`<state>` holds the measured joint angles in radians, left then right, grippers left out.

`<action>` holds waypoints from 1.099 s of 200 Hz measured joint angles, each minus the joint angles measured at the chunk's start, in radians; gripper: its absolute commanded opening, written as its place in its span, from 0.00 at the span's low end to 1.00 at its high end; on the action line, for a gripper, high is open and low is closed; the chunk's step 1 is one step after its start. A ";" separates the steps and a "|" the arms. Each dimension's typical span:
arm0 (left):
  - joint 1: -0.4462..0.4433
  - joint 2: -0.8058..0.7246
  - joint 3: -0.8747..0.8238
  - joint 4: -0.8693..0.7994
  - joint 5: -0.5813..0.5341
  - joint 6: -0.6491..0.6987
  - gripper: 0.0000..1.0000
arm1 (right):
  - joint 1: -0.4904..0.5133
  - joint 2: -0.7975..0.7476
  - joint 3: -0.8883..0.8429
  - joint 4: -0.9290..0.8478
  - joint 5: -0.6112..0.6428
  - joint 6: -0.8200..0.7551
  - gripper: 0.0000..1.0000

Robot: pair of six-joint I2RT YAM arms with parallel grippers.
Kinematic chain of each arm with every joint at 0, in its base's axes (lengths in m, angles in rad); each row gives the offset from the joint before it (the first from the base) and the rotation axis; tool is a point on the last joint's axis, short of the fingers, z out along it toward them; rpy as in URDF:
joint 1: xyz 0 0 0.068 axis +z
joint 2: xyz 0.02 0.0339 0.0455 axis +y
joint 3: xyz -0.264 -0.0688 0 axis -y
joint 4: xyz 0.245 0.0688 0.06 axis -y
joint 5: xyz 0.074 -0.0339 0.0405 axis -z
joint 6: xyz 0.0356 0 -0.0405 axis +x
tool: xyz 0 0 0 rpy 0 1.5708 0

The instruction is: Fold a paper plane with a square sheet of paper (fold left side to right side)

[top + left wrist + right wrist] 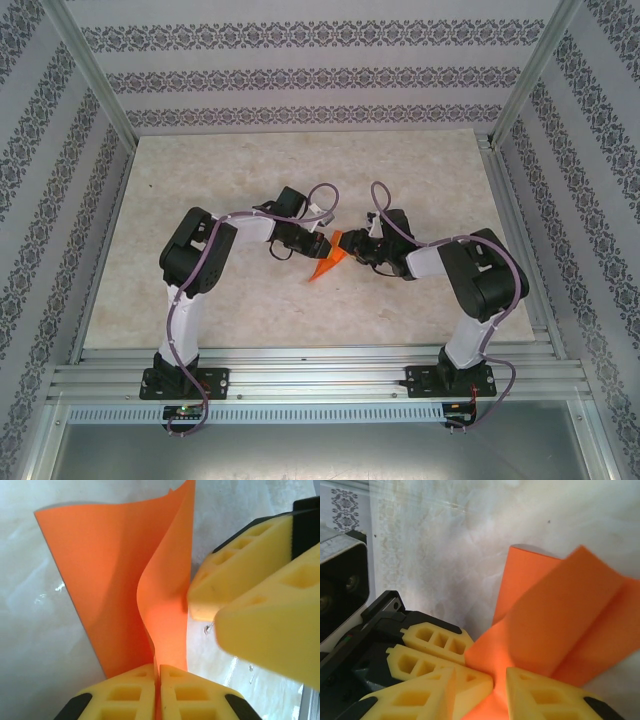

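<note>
Top external view gives me a pale, marble-like table (pixel 250 180), closed on three sides by walls (pixel 300 85) with striped, flowered wallpaper. It sits in a metal frame (pixel 320 372) whose rails run along the near edge. Both arms bend inward and their tips meet near the middle of the table, with purple cables (pixel 325 195) looping above them. The paper (pixel 328 262) is between the two tips, partly raised off the table, with one corner pointing near-left.

From the left wrist I see the left gripper (pixel 159 669) closed on the lower edge of the paper, its fingers pressed together with only the sheet between them. The sheet stands up from there, curved, with one flap spreading to the left. Yellow fingers (pixel 235 570) of the other arm stand at the right, touch the paper's edge and hide the table behind them.

From the right wrist, the right gripper (pixel 499 680) has its jaws partly apart. The paper reaches into the gap, and I cannot tell if the pads press it.
</note>
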<state>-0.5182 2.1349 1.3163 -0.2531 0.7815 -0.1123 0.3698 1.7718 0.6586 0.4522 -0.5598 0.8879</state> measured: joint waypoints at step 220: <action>0.005 0.018 0.007 -0.002 0.063 0.058 0.11 | 0.047 0.029 0.055 -0.117 0.096 0.010 0.29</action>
<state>-0.5133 2.1525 1.3235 -0.2550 0.8448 -0.0540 0.4171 1.8004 0.7139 0.3351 -0.4637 0.8978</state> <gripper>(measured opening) 0.102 0.288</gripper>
